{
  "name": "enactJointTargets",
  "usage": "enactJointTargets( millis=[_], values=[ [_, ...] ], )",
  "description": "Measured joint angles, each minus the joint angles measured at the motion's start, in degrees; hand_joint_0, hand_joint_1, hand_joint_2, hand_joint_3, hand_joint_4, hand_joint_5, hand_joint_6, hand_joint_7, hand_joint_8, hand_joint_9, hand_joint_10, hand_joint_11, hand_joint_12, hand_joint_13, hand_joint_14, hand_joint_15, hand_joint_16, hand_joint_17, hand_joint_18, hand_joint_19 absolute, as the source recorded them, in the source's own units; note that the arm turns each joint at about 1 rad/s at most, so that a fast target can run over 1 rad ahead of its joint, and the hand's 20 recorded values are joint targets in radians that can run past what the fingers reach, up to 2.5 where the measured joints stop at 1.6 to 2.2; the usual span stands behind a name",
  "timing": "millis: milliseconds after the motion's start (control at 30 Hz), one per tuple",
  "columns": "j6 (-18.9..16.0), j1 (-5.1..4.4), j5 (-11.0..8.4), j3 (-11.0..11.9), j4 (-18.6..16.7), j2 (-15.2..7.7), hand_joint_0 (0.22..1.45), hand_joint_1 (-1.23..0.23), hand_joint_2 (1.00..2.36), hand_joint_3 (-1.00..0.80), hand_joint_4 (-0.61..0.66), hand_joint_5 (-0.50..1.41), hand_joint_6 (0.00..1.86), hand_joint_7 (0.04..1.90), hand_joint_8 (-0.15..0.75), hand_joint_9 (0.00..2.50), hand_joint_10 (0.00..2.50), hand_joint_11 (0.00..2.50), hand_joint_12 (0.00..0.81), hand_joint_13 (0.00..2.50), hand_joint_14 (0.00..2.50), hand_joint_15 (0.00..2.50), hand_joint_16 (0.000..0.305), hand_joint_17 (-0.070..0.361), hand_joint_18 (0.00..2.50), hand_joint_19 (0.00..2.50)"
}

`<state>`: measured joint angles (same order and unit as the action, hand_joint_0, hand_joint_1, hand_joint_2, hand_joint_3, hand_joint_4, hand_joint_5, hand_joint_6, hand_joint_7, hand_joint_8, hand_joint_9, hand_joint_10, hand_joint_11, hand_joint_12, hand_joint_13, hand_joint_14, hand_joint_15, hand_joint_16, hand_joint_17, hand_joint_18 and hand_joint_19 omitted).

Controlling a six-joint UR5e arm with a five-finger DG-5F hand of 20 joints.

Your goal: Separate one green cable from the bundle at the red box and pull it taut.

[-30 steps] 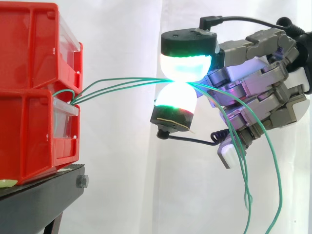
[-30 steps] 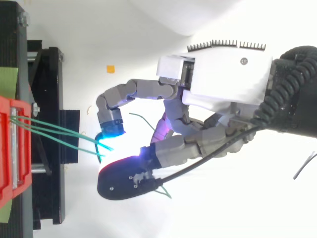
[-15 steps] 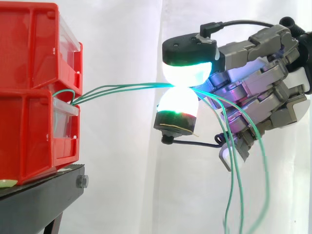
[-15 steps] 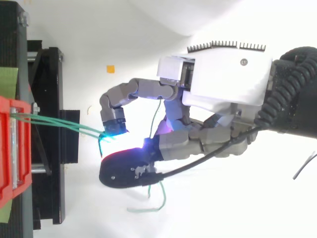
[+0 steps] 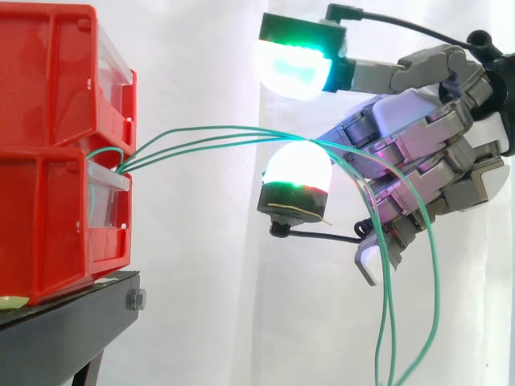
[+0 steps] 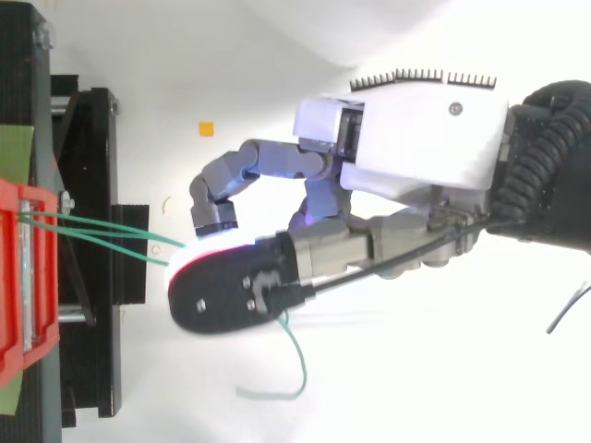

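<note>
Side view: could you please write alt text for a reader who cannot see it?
The hand has its glowing fingers apart, pinching nothing; green cables run from the lower red bin, drape over the lower fingertip and hang down beside the hand. That bin sits under an upper red bin on a black stand.

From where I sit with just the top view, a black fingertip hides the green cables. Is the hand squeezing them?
Observer: No. From the side, the upper pad stands well above the lower pad, with a gap between them.
Operator: Where are the cables, then?
Observer: The green cables lie together across the lower pad's top.
Operator: And beyond the hand?
Observer: Past the hand they droop loosely, down out of the picture.
</note>
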<state>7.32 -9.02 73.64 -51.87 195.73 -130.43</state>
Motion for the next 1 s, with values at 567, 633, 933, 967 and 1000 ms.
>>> enactJointTargets(
  millis=[567, 633, 933, 967, 1000],
  values=[
    [4.0, 0.74, -0.95, 1.3, -0.1, 0.0, 0.76, -0.66, 1.01, -0.36, 0.06, 0.12, 0.57, 1.34, 0.108, 2.29, 1.97, 1.43, 0.228, 1.4, 2.5, 0.96, 0.055, 0.123, 1.03, 0.59],
    [4.1, 0.75, -1.15, 1.5, -0.1, 0.0, 0.75, -0.67, 1.01, -0.32, 0.06, 0.12, 0.56, 1.35, 0.1, 2.29, 1.97, 1.43, 0.228, 1.4, 2.5, 0.96, 0.054, 0.122, 1.04, 0.6],
    [4.3, 0.76, -1.35, 1.7, -0.1, 0.0, 0.65, -0.77, 1.01, -0.08, 0.08, 0.13, 0.54, 1.48, 0.162, 2.42, 1.62, 1.64, 0.277, 1.52, 2.5, 0.93, 0.08, 0.18, 1.21, 0.31],
    [4.3, 0.76, -1.35, 1.7, -0.1, 0.0, 0.64, -0.77, 1.0, -0.05, 0.1, 0.13, 0.54, 1.5, 0.168, 2.44, 1.58, 1.65, 0.287, 1.54, 2.5, 0.91, 0.088, 0.198, 1.25, 0.23],
    [4.3, 0.76, -1.35, 1.7, -0.1, 0.0, 0.63, -0.77, 1.0, -0.04, 0.1, 0.13, 0.54, 1.5, 0.179, 2.44, 1.56, 1.66, 0.289, 1.55, 2.5, 0.93, 0.09, 0.203, 1.27, 0.21]
  ],
)
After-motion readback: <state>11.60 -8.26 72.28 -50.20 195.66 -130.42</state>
